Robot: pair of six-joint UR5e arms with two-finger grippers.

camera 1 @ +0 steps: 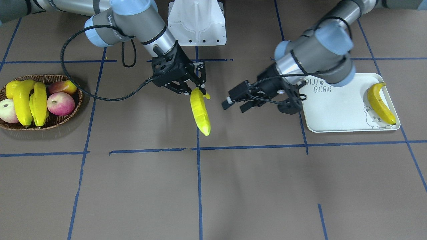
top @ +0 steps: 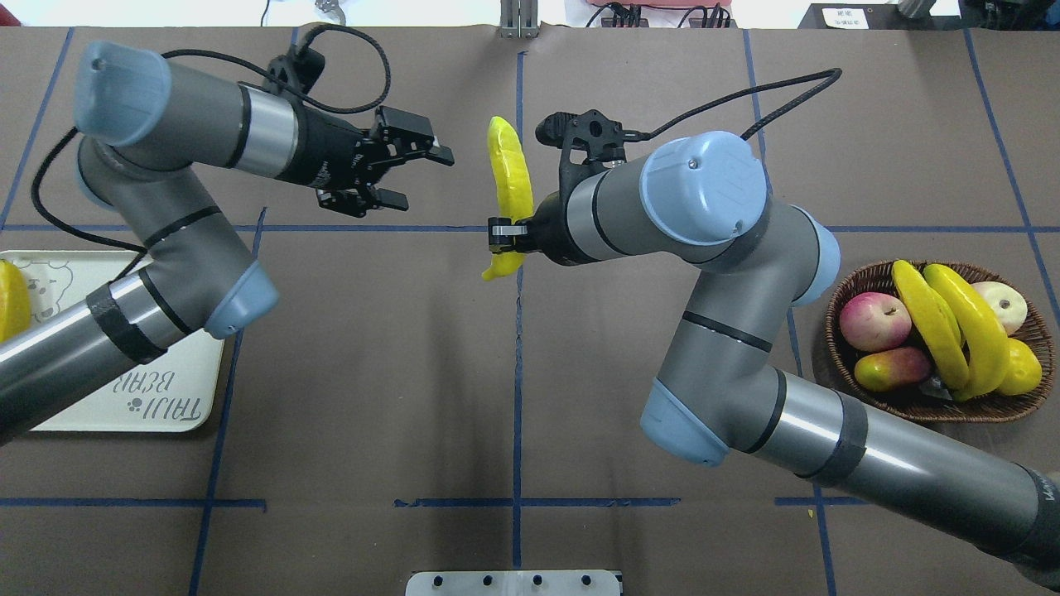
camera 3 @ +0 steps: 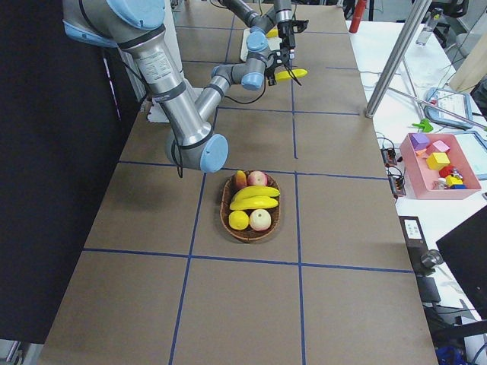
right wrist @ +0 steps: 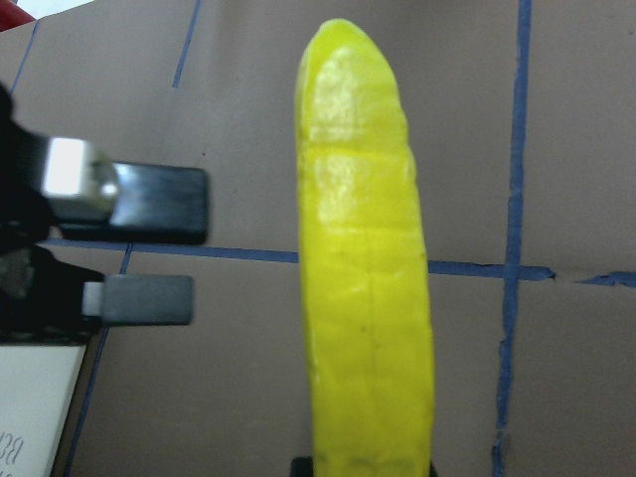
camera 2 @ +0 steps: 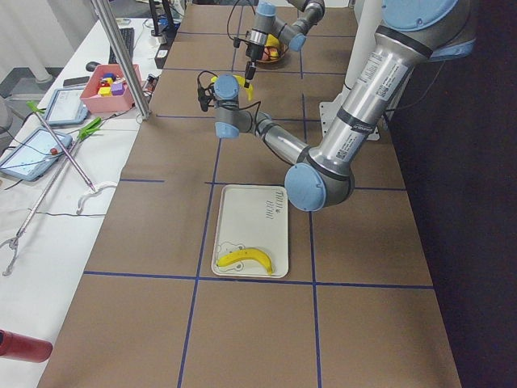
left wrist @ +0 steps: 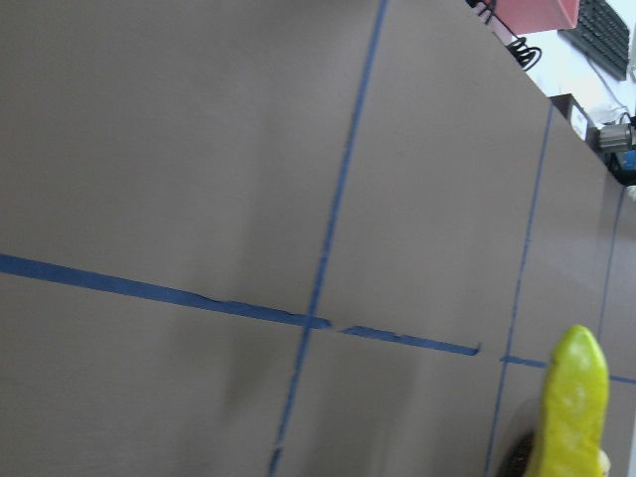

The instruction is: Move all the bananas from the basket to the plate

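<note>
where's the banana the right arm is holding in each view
exterior front-facing: held banana at centre.
overhead exterior: upper centre.
exterior left: tiny, far up at the top.
exterior right: top, just right of centre.
left wrist-mounted: bottom right corner.
right wrist-mounted: fills the middle.
shared landmark: the blue tape line down the table's middle, with the banana close by it.
</note>
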